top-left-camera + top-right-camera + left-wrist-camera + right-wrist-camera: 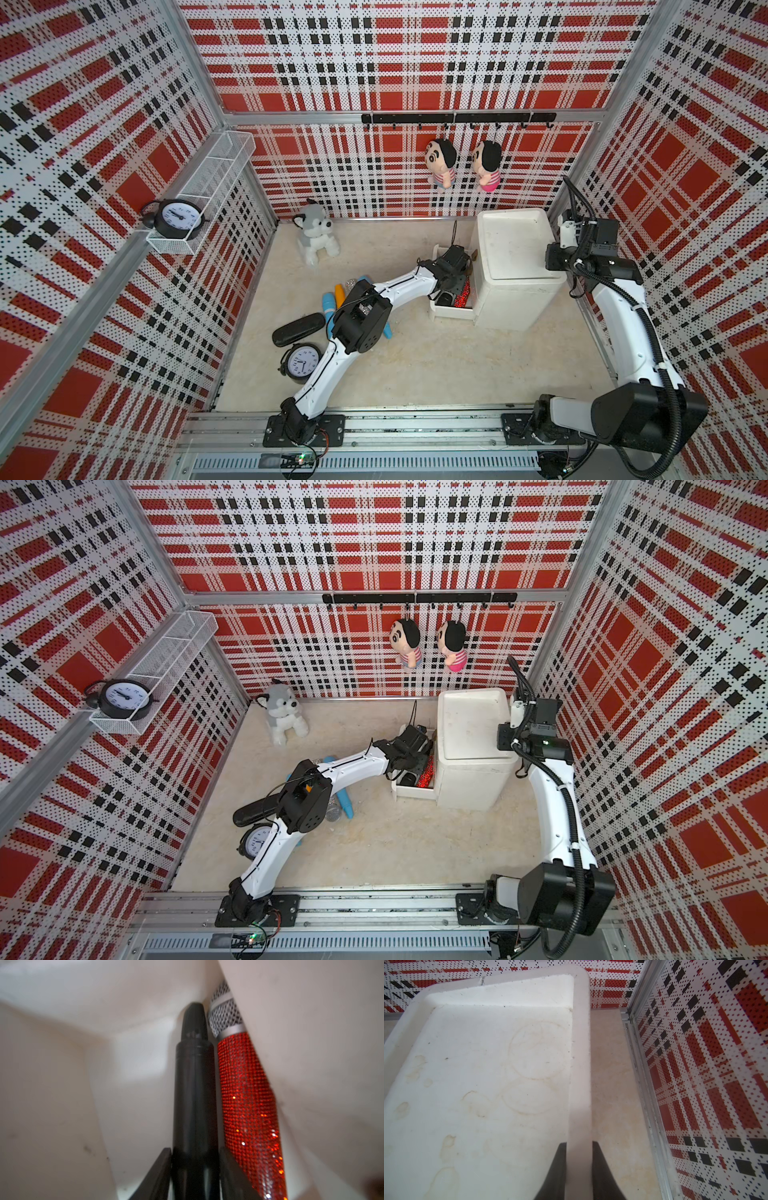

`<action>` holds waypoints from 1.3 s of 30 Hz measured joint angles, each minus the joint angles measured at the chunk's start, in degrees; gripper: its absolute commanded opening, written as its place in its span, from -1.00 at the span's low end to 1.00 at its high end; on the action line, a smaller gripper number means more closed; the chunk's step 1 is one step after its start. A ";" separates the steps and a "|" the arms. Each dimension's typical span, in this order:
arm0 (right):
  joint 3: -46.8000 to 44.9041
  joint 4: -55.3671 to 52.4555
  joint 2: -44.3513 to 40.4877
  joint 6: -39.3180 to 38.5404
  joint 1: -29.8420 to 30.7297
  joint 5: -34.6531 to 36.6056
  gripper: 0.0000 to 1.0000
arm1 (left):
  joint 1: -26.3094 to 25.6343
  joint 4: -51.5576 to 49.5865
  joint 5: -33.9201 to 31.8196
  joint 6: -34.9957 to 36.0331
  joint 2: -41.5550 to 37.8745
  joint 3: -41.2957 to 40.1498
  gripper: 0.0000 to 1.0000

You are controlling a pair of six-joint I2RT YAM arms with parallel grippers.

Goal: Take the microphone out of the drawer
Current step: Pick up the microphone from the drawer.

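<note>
The white drawer [451,312] stands pulled out from the white cabinet [515,257]. Inside it lie a black microphone [194,1084] and, right beside it against the drawer wall, a red glittery microphone [247,1095] with a silver mesh head. The red one also shows in both top views [464,293] [426,771]. My left gripper [195,1151] reaches down into the drawer, its two fingers pressed on either side of the black microphone's body. My right gripper [579,1145] is shut on the raised rim [580,1064] of the cabinet's top, at its right edge [555,257].
On the table to the left lie several blue and orange microphones [330,307], a black case [298,329] and a black alarm clock [301,361], partly under my left arm. A plush husky [316,235] sits at the back. Two dolls [440,160] hang on the wall.
</note>
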 measured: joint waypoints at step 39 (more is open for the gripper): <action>0.00 -0.22 -0.07 0.02 0.24 -0.92 -1.00 | 3.93 4.04 12.76 -7.04 -2.56 -4.00 -1.00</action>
